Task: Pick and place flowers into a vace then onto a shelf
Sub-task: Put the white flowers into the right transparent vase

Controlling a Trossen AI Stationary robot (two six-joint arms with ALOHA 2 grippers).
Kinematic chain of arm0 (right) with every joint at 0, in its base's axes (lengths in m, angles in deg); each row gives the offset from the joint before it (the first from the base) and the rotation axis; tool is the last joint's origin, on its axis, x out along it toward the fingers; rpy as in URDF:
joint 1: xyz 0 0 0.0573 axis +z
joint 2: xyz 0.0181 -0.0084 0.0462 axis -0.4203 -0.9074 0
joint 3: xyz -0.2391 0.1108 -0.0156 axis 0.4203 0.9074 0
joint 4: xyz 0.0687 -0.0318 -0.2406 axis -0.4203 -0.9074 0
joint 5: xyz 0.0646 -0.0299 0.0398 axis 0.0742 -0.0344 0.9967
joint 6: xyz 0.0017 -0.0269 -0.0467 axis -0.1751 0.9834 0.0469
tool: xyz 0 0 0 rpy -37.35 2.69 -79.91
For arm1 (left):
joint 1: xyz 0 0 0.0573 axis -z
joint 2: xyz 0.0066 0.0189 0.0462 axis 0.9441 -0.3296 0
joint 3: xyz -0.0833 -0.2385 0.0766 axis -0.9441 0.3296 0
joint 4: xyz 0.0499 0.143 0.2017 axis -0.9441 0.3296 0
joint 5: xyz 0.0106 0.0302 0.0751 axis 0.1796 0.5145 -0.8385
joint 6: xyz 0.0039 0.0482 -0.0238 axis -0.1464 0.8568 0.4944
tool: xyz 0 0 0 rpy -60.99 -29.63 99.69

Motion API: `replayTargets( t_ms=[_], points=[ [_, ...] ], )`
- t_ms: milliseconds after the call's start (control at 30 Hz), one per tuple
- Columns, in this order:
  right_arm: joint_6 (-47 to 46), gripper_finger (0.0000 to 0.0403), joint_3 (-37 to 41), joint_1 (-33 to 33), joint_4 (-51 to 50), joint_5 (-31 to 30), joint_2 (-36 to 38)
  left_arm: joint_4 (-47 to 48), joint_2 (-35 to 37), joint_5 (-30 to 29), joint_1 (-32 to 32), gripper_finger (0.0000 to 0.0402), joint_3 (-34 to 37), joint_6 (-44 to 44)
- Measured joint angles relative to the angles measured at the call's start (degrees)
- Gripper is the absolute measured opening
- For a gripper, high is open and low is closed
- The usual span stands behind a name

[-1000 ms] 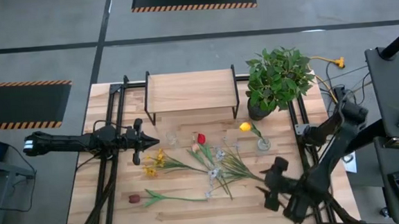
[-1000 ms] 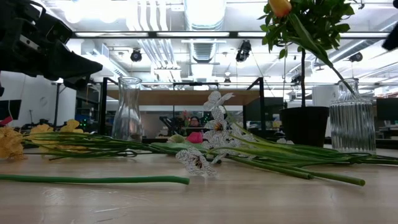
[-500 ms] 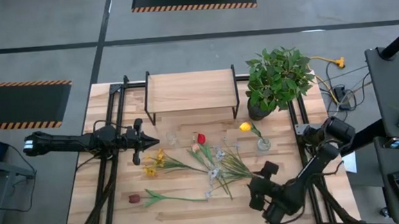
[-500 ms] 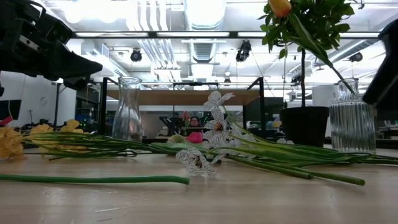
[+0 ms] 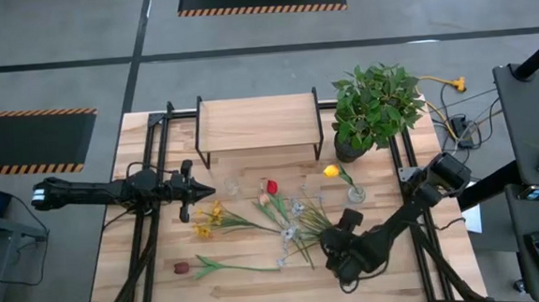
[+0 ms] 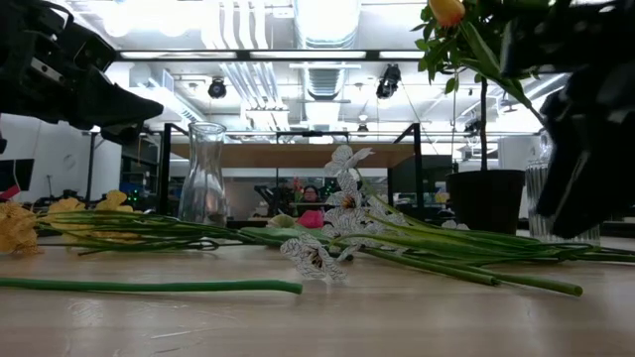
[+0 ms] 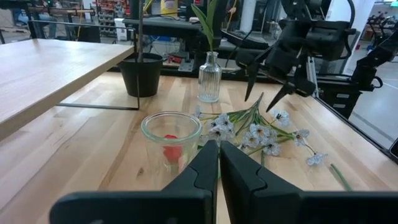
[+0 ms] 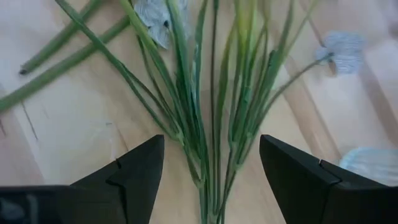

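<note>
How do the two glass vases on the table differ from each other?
The ribbed vase near the potted plant already holds a yellow flower; the smooth vase before the left gripper holds none. The ribbed vase is narrow and fluted; the smooth vase is wide-mouthed. Both stand upright and are clear.

A bushy potted plant stands at the wooden table's far corner (right side).

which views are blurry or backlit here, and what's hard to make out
Low view: bright ceiling lights backlight the scene, so the right gripper is a dark silhouette. Right wrist view: the flowers are soft, too close. High view: evenly lit. Left wrist view: clear glass vase sharp.
</note>
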Motion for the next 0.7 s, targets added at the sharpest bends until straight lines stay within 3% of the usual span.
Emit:
replayTargets(
  t_ms=[467,700],
  points=[
    [4.9,0.0252,4.2,-4.9,3.5,5.8,0.3,0.7,0.0,0.0,0.0,0.0,0.0,0.0],
    [7.2,0.0224,4.8,-5.1,4.6,8.0,0.3,1.3,0.0,0.0,0.0,0.0,0.0,0.0]
  ],
)
